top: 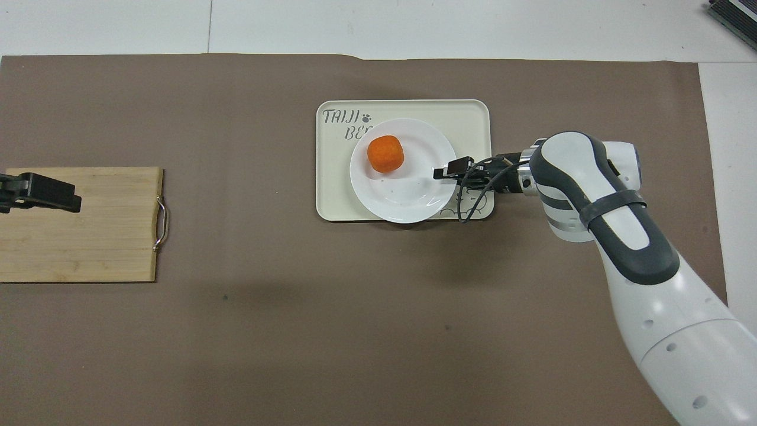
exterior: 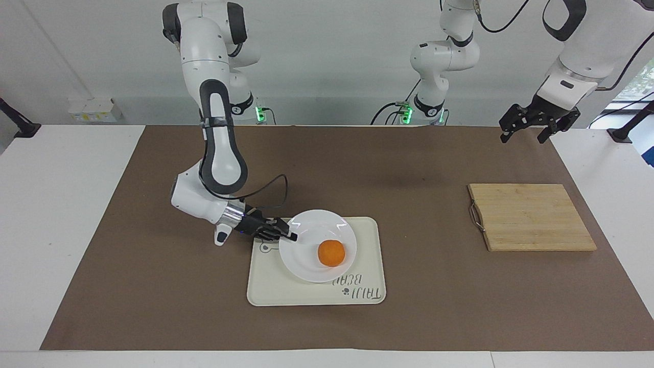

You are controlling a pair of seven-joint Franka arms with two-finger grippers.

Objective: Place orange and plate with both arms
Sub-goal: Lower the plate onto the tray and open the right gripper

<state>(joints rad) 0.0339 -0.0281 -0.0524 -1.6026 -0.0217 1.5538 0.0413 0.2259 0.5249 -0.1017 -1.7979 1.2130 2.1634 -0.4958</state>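
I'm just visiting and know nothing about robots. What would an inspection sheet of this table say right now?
Surface: brown mat on a white table.
Job's things: orange on the white plate; plate rests on the cream tray.
Clutter: wooden cutting board toward the left arm's end.
Grippers: right gripper at the plate's rim; left gripper open, waiting in the air near the board's end of the table.
Cables: black cable loops at the right wrist.
Surroundings: white wall; the left arm's base stands there.
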